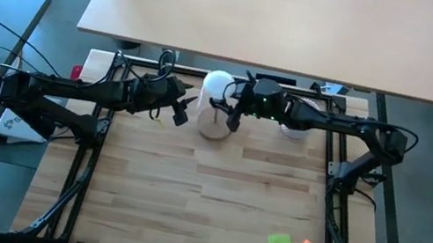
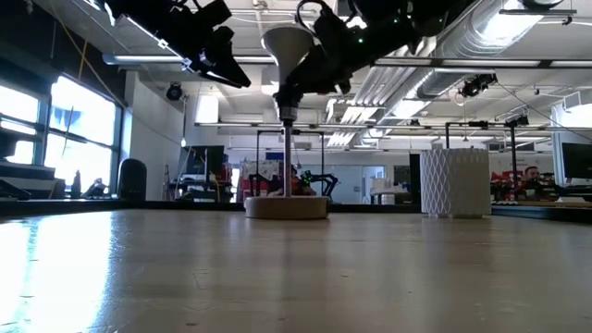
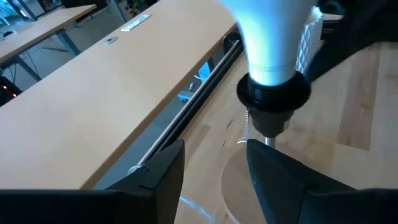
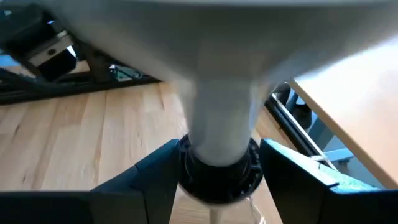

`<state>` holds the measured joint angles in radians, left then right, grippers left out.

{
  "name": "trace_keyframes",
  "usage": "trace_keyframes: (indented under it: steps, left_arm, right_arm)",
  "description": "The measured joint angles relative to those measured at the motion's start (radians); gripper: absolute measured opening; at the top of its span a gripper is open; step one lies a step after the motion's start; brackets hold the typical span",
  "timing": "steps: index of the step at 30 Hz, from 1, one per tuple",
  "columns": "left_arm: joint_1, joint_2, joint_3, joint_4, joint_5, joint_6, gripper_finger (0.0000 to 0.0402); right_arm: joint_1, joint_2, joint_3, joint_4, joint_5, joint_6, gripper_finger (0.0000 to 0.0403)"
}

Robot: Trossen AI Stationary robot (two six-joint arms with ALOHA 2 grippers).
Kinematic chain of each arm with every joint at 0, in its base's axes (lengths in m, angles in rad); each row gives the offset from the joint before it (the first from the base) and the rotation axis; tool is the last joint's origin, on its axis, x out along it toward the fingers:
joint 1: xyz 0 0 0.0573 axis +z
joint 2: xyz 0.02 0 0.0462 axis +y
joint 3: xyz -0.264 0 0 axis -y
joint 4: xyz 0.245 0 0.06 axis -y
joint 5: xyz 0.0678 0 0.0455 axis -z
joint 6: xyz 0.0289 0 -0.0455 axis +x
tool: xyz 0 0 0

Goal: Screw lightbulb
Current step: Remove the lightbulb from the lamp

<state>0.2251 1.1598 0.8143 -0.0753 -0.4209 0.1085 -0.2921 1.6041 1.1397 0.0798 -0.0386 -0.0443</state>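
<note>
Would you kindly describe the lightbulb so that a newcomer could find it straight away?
Look to the far middle of the wooden table, where a round wooden lamp base carries a thin post with a black socket. The lightbulb sits in that socket, between the two grippers. It is smooth, matte white and cone-necked, unlike the ribbed white cup standing on the table nearby.

Bright daylight comes in through the windows (image 2: 55,120) in the low view and makes a shiny white glare on the table (image 2: 55,268). In that view the arms up high look like dark shapes against the ceiling lights. In the right wrist view the lightbulb (image 4: 217,93) is very close and blurry, and in the left wrist view it glows so white that its top looks washed out.
</note>
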Motion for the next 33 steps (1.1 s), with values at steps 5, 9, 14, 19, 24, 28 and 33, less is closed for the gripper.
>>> trace_keyframes:
  steps: [5,9,14,19,24,28,33]
  left_arm:
    - [0.0,0.0,0.0,0.008,-0.001,0.0,0.0154]
    - [0.001,0.0,0.0,0.01,0.0,0.006,0.0137]
    - [0.001,0.0,0.0,0.014,-0.001,0.016,0.0104]
    - [0.001,0.0,-0.112,0.218,0.017,0.033,0.0067]
    - [0.001,0.006,-0.259,0.562,0.078,0.06,0.0038]
    - [0.036,0.006,-0.279,0.721,0.095,0.053,0.0021]
    - [0.146,0.006,-0.216,0.722,0.241,0.052,0.0002]
  right_arm:
    - [0.025,-0.047,0.0,-0.08,0.05,-0.03,0.0219]
    - [0.048,-0.097,0.001,-0.2,0.168,-0.044,0.0219]
    - [0.075,-0.194,-0.093,-0.213,0.261,-0.08,0.0219]
    - [0.074,-0.32,-0.349,0.004,0.24,-0.026,0.022]
    - [0.076,-0.346,-0.556,0.43,0.036,0.04,0.022]
    - [0.087,-0.335,-0.564,0.575,0.01,0.013,0.0209]
    - [0.088,-0.334,-0.468,0.571,-0.003,-0.088,0.0123]
